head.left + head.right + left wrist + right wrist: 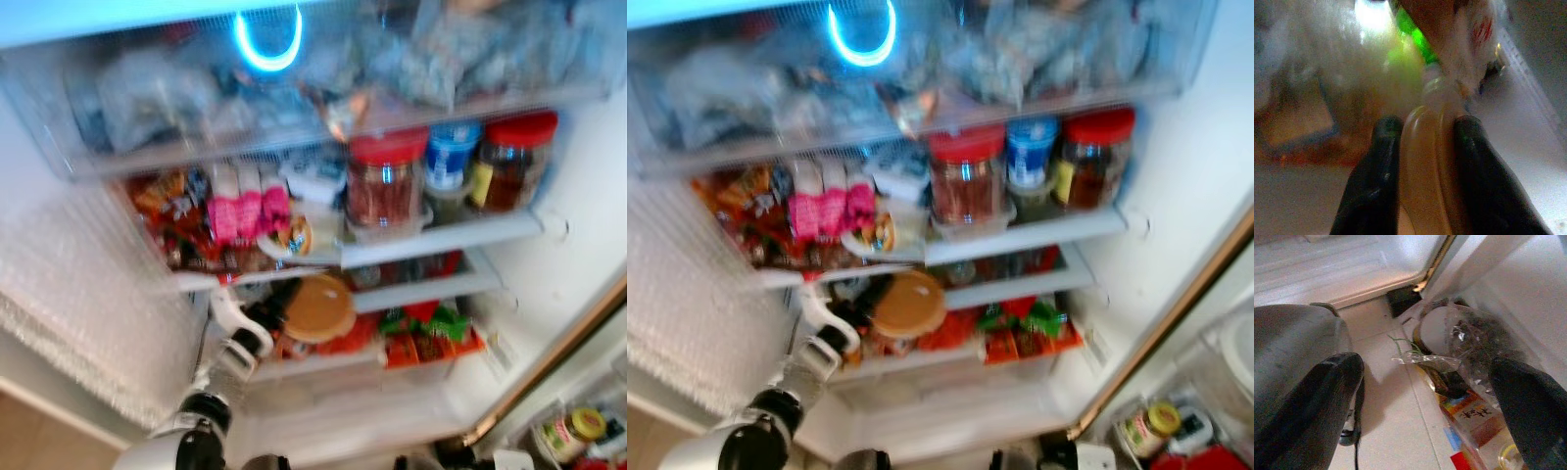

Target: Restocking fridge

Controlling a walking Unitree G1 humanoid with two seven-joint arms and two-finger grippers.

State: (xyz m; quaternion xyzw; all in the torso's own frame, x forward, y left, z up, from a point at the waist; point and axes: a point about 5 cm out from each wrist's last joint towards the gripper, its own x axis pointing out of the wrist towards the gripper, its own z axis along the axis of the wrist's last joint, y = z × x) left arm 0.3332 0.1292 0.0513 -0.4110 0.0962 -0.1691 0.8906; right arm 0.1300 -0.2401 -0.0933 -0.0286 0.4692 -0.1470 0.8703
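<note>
Fingers (1376, 181) of the left gripper (1422, 147) pinch the edge of the tan round lid (318, 308) at the lower fridge shelf (431, 294), so I'd slide it in level, while the right gripper (1425, 396) hangs wide open near the floor.

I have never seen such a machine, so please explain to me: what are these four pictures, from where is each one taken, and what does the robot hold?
It is a humanoid robot before an open fridge. Two pictures come from its head cameras and look into the shelves, where red-lidded jars, a blue-lidded jar and pink packets stand. The other two come from cameras on its wrists. The left gripper reaches into a lower shelf, shut on a tan disc-shaped object. The right gripper hangs open above the tiled floor, beside bags of groceries.
</note>
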